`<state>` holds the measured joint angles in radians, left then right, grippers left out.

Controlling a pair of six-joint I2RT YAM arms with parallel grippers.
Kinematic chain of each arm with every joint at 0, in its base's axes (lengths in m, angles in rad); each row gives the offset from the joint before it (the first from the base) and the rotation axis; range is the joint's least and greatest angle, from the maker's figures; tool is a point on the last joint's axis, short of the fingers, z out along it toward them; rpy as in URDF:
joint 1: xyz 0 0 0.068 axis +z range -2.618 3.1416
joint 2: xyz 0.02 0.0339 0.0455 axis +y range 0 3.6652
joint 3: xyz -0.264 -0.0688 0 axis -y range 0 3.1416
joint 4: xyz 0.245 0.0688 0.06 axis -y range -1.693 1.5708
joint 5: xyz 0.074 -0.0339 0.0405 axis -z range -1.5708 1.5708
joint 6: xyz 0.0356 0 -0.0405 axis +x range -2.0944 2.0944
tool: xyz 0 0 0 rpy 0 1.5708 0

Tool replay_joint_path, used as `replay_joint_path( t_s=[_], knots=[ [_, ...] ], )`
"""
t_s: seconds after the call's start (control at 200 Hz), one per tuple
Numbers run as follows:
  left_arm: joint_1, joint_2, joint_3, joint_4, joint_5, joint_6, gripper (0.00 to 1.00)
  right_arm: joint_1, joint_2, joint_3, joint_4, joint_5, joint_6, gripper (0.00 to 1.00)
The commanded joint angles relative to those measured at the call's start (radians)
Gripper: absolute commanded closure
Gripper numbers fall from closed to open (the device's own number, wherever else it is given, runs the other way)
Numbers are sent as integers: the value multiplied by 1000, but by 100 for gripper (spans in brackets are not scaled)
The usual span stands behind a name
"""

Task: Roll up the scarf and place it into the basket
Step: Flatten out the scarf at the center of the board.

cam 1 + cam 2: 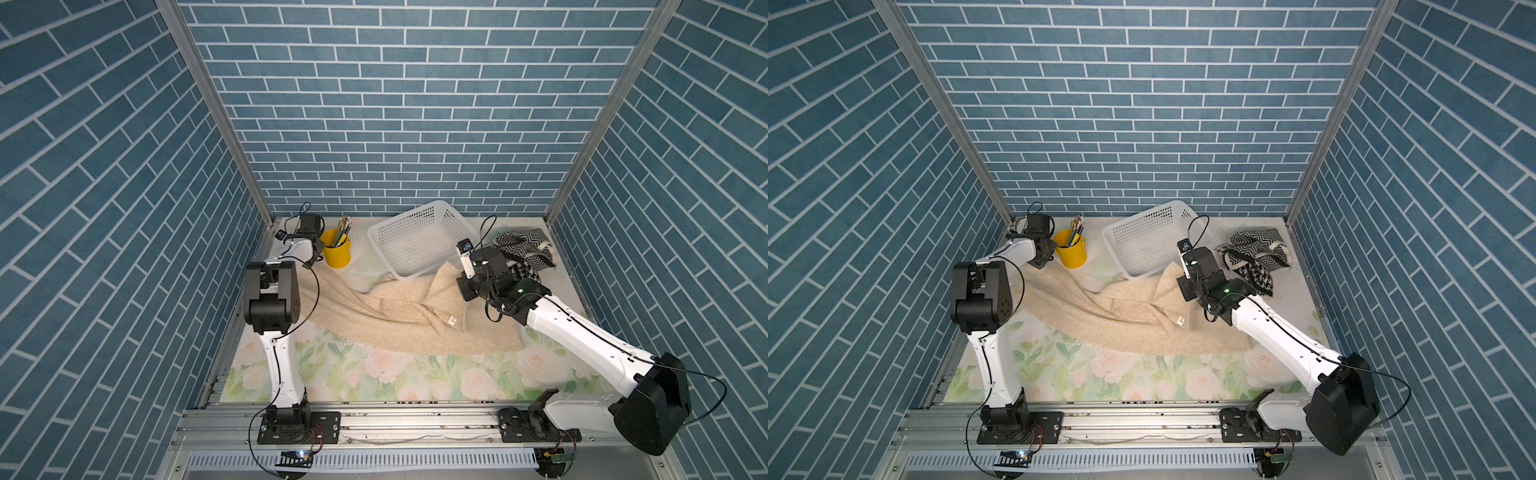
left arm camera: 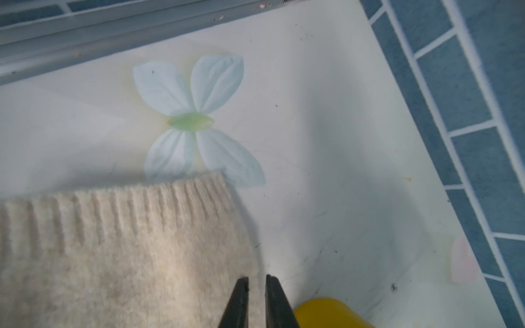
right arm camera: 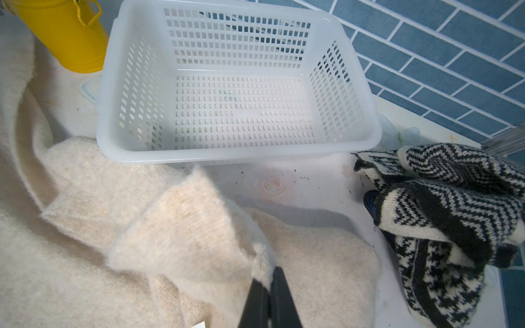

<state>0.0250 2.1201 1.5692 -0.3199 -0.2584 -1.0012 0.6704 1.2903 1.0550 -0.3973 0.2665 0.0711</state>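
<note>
Right wrist view: the right arm's fingers (image 3: 267, 277) are pressed together on a fold of the cream knit scarf (image 3: 85, 255), holding that fold up off the desk (image 3: 312, 181) near the white perforated basket (image 3: 227, 157). Another fold of the scarf lies just beside the basket's near wall.

In both top views the rest of the scarf lies crumpled across the middle of the desk, reaching from the yellow bucket (image 1: 337, 253) of pencils (image 1: 343, 226) near the far left corner towards the right edge. The basket stands at the far edge, between the bucket and a black-and-white knit piece (image 1: 525, 245) in the far right corner.

The left wrist view shows the left arm's fingers (image 2: 256, 279) slightly apart, with a narrow gap between them. They sit at the scarf's side edge close to its ribbed end, which lies flat on the desk beside the bucket.
</note>
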Motion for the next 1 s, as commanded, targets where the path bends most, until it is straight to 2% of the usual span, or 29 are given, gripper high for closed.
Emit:
replay_joint_path(
  t_s=[0.0, 0.045, 0.11, 0.28, 0.34, 0.39, 0.42, 0.48, 0.505, 0.61, 0.73, 0.945, 0.995],
  knots=[
    [13, -69, -60, 103, 13, 94, 55, 0, -12, 35, -28, 21, -12, 100],
    [15, -119, -103, 104, 3, 97, 36, 0, -17, 35, -29, 25, -12, 100],
    [16, -202, -178, 55, -19, 78, 19, 0, -23, 33, -28, 25, -9, 100],
    [15, -473, -487, -62, -33, -59, 18, 1, -37, 21, -17, 22, -6, 100],
    [17, -590, -618, -23, -37, -93, 22, 0, -44, 14, -10, 18, -7, 100],
    [19, -674, -713, 24, -35, -118, 34, 1, -44, 11, -7, 14, -7, 100],
    [26, -712, -754, 46, -27, -126, 47, 0, -46, 9, -8, 12, -7, 100],
    [50, -743, -803, 74, 6, -146, 89, 0, -48, 5, -5, 10, -7, 100],
    [64, -741, -811, 86, 31, -148, 100, 0, -49, 4, -6, 7, -8, 100],
    [90, -650, -773, 100, 106, -134, 100, 1, -58, 0, -5, 3, -8, 100],
    [90, -521, -694, 96, 127, -147, 100, 0, -64, -3, -5, 2, -8, 100],
    [92, -355, -637, 136, 140, -182, 100, 1, -69, -9, -5, 4, -10, 100],
    [92, -329, -638, 128, 138, -224, 100, 0, -69, -8, -7, 4, -9, 100]
  ],
)
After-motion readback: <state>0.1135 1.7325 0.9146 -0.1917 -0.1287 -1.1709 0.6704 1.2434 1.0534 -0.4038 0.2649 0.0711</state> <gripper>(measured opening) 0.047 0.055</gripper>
